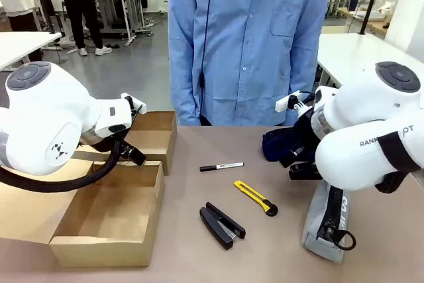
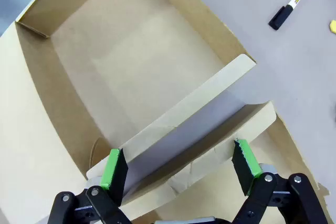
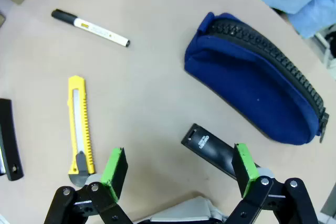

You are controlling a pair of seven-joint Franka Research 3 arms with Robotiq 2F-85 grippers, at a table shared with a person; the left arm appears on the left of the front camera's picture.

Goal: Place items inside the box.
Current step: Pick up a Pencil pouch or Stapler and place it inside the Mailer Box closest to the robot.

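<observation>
The cardboard box (image 1: 106, 243) stands open at the front left. My left gripper (image 2: 179, 163) hangs open over it, its green pads (image 2: 113, 167) on either side of an upright inner flap (image 2: 184, 114), apart from it. A black marker pen (image 1: 222, 166), a yellow utility knife (image 1: 256, 197) and a black stapler (image 1: 222, 225) lie mid-table. The navy pouch (image 3: 252, 85) lies at the far right, the grey pencil case (image 1: 328, 220) at the near right. My right gripper (image 3: 179, 165) is open above the table between the knife (image 3: 80, 124) and the pouch, holding nothing.
A small flat black object with white print (image 3: 207, 149) lies just ahead of the right fingers. A person in a blue shirt (image 1: 248, 44) stands at the table's far edge. The box's wide outer flaps (image 1: 26, 210) spread to the left. Bare tabletop surrounds the marker (image 3: 89, 27).
</observation>
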